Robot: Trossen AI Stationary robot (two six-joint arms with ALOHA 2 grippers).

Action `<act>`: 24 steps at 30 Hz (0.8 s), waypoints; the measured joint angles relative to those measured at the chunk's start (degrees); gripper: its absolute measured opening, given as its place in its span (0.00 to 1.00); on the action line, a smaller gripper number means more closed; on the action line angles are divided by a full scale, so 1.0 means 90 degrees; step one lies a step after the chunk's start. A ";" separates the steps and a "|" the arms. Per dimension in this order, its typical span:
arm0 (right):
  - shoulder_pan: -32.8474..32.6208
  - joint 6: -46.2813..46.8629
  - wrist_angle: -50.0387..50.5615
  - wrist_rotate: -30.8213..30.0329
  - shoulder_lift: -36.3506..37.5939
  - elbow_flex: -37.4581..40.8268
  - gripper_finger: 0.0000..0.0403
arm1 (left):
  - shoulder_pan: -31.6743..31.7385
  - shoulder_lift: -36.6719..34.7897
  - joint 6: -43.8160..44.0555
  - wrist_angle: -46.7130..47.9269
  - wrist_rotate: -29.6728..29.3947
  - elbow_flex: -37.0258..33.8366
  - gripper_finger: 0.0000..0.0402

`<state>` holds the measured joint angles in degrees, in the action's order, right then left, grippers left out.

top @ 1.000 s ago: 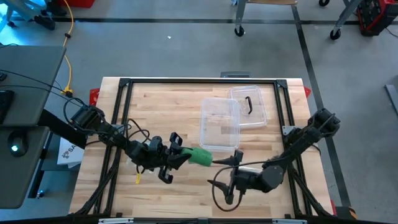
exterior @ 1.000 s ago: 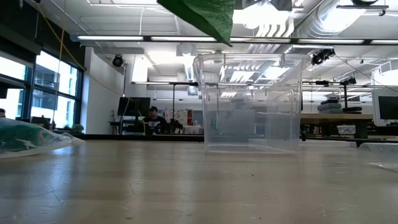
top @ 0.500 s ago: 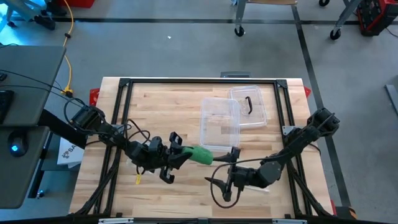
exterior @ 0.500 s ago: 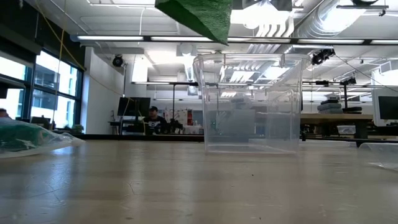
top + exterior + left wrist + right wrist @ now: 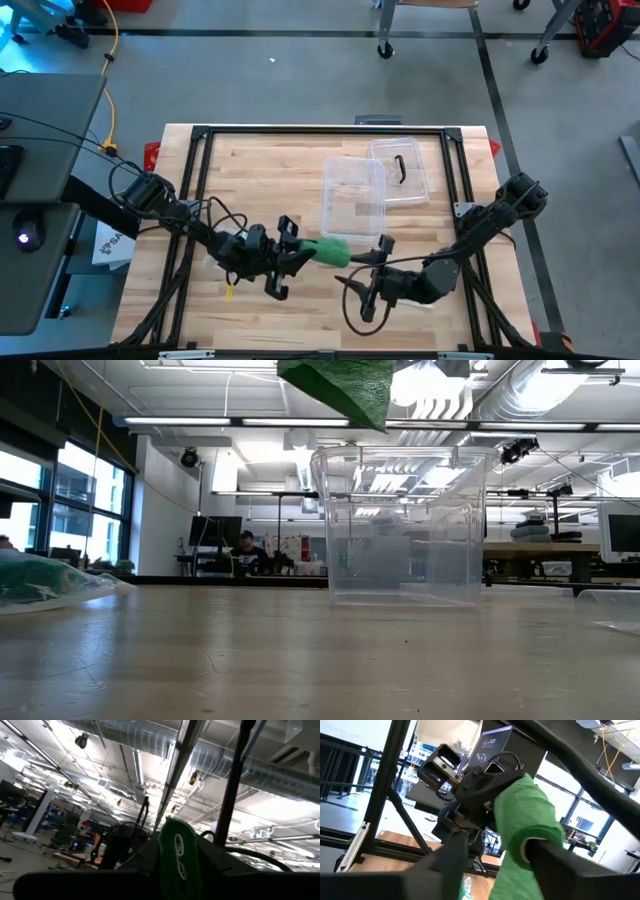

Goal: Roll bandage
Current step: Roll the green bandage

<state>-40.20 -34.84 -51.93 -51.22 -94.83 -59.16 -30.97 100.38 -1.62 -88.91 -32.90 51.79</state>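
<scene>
A green bandage roll (image 5: 333, 250) hangs in the air over the table's near middle, with my left gripper (image 5: 292, 257) shut on it. The low view shows its loose tail (image 5: 340, 388) hanging from the top of the picture, clear of the table. My right gripper (image 5: 376, 272) faces the roll from the right, open. In the right wrist view the roll (image 5: 525, 817) stands between its two fingers, with a gap to one finger (image 5: 451, 857). My left gripper pinches the roll's left end (image 5: 312, 250) between its two fingers, coming level from the table's left and tipped a little upward. The roll sticks out past the fingertips toward the right, lifted clear, its spiral end face (image 5: 178, 852) showing. My right gripper has one finger (image 5: 555, 862) crossing in front of the roll's end; whether it touches I cannot tell.
A clear plastic container (image 5: 352, 195) stands at the far middle, its lid (image 5: 400, 168) beside it to the right. A small yellow thing (image 5: 228, 291) hangs from my left arm. A clear bag (image 5: 45, 582) with something green lies at the left in the low view.
My left gripper has shifted slightly toward the table's right with the roll, and the hanging tail has moved with it. My right gripper's fingers have drawn closer together around the roll's free end.
</scene>
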 joint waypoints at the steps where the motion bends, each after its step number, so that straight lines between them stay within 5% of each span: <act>1: -0.0020 -0.0029 0.0000 -0.0018 0.0016 0.0000 0.42 | -0.0005 0.0002 0.0006 0.0030 0.0015 -0.0002 0.17; 7: -0.0126 -0.0115 0.0057 -0.0306 0.0247 0.0000 0.05 | -0.0014 -0.0065 0.0340 0.0815 0.0389 -0.0007 0.30; 14: -0.0313 -0.0124 0.0381 -0.0718 0.0716 0.0001 0.04 | -0.0030 -0.0865 0.0272 0.3736 0.0515 -0.0082 0.52; 18: -0.0377 0.0291 0.0971 -0.0640 0.1105 -0.0008 0.02 | -0.0118 -0.1600 0.0436 0.5697 0.0168 -0.0073 0.56; 24: -0.0188 0.1631 0.2488 0.0461 0.1640 -0.0010 0.01 | -0.0432 -0.1977 -0.0396 0.6028 -0.0802 -0.0070 0.55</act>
<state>-41.89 -20.16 -29.54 -47.08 -80.07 -59.24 -34.85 82.59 -5.19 -34.65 -40.12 51.16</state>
